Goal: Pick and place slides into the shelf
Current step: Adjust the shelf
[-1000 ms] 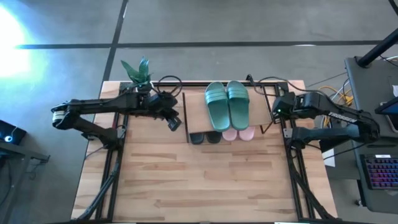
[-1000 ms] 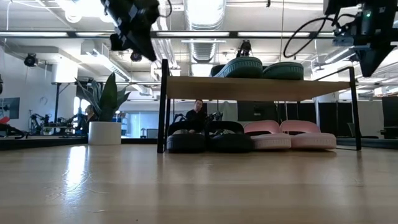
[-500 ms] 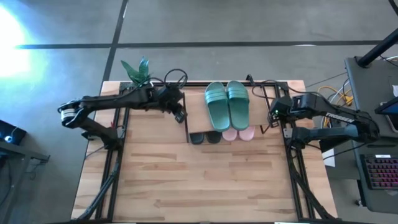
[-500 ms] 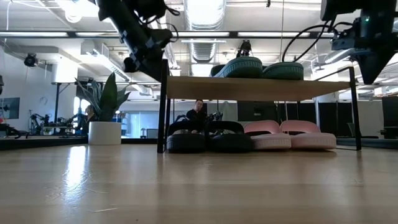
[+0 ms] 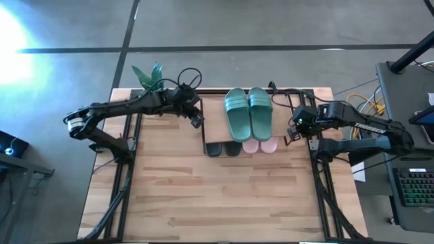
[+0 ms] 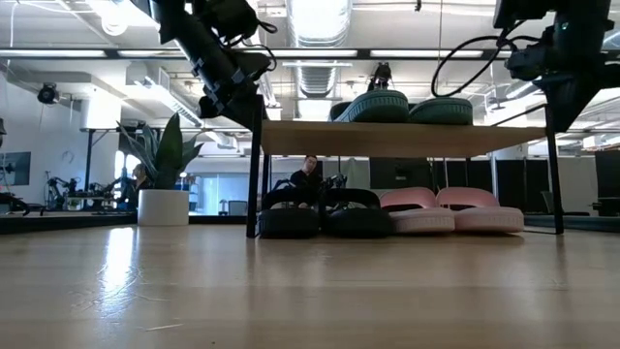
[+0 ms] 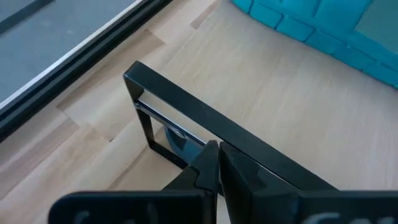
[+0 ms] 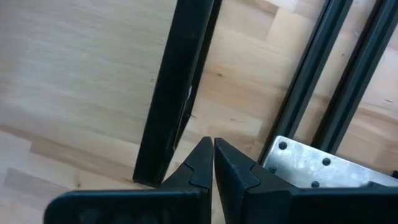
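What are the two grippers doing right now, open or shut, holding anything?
Left gripper: shut, holding nothing, at the shelf's left edge.
Right gripper: shut, holding nothing, at the shelf's right edge.

wooden table [image 5: 224, 196] carries shelf [image 5: 213, 115]; green slides [image 5: 248, 114] on its top board; black slides [image 6: 322, 215] and pink slides [image 6: 452, 213] beneath.

Green slides [image 5: 248, 112] lie on the shelf [image 6: 387, 137], whose board is light wood on a black frame. Below sit black slides [image 6: 324, 215] and pale pink slides [image 6: 451, 213]; the worktop [image 5: 217, 190] looks like light striped wood.
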Robot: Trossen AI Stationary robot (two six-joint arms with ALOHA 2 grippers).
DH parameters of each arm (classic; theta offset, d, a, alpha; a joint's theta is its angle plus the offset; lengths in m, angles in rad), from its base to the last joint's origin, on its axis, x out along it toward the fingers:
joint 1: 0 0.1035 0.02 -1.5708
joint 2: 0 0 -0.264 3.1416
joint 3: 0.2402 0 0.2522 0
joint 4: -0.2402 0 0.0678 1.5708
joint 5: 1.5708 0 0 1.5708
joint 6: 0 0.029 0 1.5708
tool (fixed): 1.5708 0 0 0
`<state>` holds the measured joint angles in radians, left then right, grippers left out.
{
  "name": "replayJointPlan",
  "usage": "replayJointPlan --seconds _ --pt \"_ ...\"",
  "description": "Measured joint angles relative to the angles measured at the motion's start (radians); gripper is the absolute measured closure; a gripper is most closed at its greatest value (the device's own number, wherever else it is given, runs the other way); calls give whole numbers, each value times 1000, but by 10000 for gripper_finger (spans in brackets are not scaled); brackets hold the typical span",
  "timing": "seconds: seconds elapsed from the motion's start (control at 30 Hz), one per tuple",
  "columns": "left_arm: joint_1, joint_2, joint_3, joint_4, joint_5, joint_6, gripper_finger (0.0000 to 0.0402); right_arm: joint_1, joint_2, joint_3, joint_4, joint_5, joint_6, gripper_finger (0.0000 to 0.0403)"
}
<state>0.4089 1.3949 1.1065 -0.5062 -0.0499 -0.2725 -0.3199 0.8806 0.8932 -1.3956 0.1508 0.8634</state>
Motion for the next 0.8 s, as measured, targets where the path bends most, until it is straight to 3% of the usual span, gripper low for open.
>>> replayJointPlan --seconds 0.3,0.53,0.8 --pt "17 10 0 -3 24 18 402 14 -12 0 -8 10 5 394" --pt "17 10 0 -6 31 18 402 14 -16 20 -2 140 10 394" --pt "17 10 -1 -14 30 18 402 14 -9 25 88 47 -49 394"
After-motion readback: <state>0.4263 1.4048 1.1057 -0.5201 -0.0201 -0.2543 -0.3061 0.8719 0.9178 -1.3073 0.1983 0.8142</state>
